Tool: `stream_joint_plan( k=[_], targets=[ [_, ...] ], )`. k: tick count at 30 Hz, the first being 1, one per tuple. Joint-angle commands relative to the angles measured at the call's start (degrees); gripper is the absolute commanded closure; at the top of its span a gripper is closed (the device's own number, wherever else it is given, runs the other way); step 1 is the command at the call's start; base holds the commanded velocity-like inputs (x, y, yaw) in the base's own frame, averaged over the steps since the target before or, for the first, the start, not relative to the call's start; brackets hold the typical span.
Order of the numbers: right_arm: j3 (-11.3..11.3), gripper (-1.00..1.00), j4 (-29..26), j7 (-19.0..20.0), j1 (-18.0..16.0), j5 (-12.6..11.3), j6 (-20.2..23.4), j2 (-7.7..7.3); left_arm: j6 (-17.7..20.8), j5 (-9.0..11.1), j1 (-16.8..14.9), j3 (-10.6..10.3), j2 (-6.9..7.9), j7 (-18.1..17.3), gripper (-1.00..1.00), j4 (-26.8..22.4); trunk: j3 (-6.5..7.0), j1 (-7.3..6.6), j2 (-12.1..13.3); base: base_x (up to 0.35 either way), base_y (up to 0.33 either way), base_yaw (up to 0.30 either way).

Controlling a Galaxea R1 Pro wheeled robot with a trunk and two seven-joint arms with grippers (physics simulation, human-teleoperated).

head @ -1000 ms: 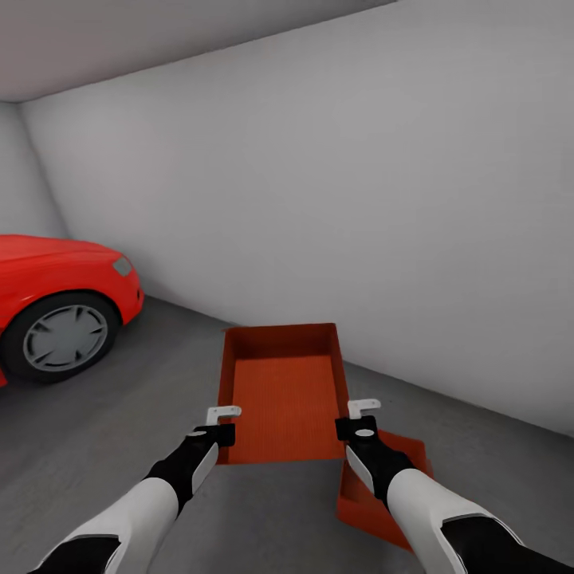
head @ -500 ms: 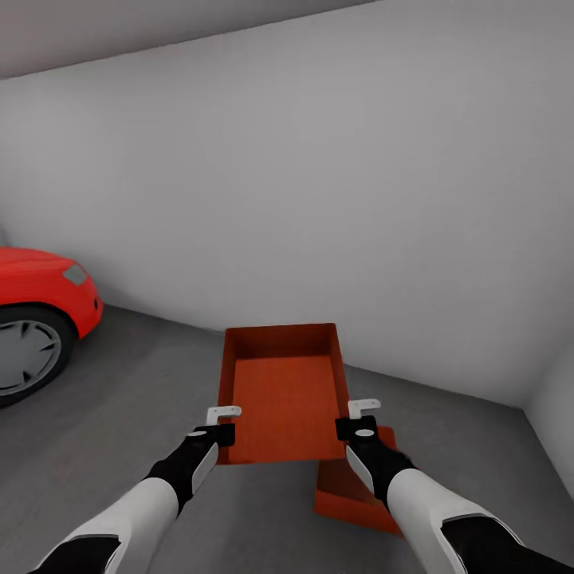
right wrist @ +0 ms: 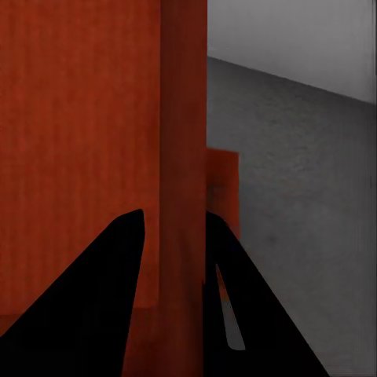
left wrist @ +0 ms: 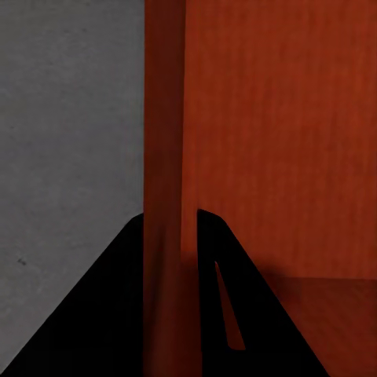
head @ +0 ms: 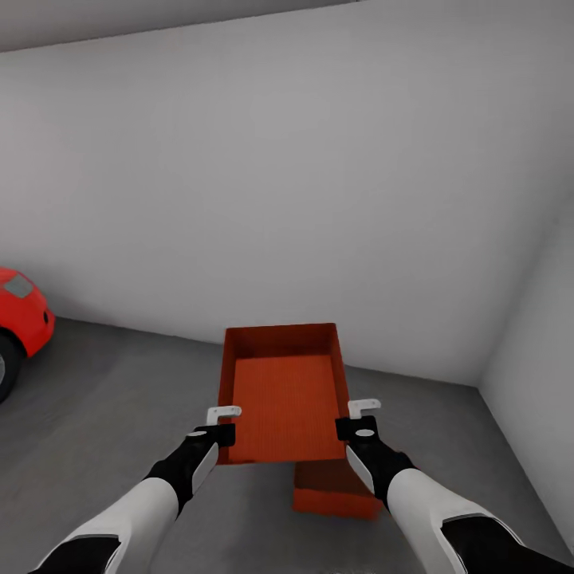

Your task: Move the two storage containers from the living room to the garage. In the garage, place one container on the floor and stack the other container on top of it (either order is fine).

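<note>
Garage: pale grey wall (head: 287, 183) fills 12 o'clock, concrete floor (head: 112, 399) below, red car (head: 20, 307) at 9 o'clock.

Carried container (head: 283, 395) held at centre, above the floor. Second container (head: 331, 490) rests on the floor at 5 o'clock, partly under the carried one.

Left gripper (head: 223, 422) clamps the left wall near its near corner; right gripper (head: 359, 416) clamps the right wall likewise.

Judgement: box looks rigid, light, thin-walled, possibly slick. Grip opposite long walls and keep it level.

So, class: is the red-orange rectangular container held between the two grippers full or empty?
Empty. The held red-orange rectangular container shows only its bare ribbed bottom and low walls in the head view.
</note>
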Motion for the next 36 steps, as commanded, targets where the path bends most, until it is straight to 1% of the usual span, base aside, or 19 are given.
stream_joint_plan(
  k=[1,7,10,15,21,36],
  targets=[
    [0.36,1.00,0.23,-0.15,-0.08,-0.81,0.29,-0.48,-0.70,-0.04,-0.01,-1.07,1.84,0.26,1.00,-0.30,-0.13,0.04,-0.14,0.000,0.000,-0.275],
    [0.36,1.00,0.23,-0.15,-0.08,-0.81,0.31,-0.48,-0.70,0.01,-0.01,-1.06,1.84,0.39,1.00,-0.30,-0.13,0.04,-0.14,0.000,0.000,-0.275],
    [0.36,1.00,0.23,-0.15,-0.08,-0.81,0.31,-0.47,-0.76,0.05,-0.01,-0.91,1.84,0.43,1.00,-0.30,-0.13,0.04,-0.14,0.000,-0.017,-0.151],
    [0.42,1.00,0.23,-0.15,-0.08,-0.81,0.29,-0.46,-0.78,0.14,-0.01,-0.74,1.84,0.46,1.00,-0.30,-0.13,0.04,-0.14,0.029,-0.172,-0.034],
    [0.37,1.00,0.23,-0.15,-0.08,-0.81,0.32,-0.47,-0.79,0.19,-0.01,-0.71,1.84,0.53,1.00,-0.30,-0.13,0.04,-0.14,0.169,-0.167,-0.005],
    [0.42,1.00,0.23,-0.15,-0.08,-0.81,0.32,-0.46,-0.79,0.19,-0.01,-0.71,1.91,0.45,1.00,-0.22,-0.13,0.04,-0.14,0.220,-0.010,0.000]
  ],
)
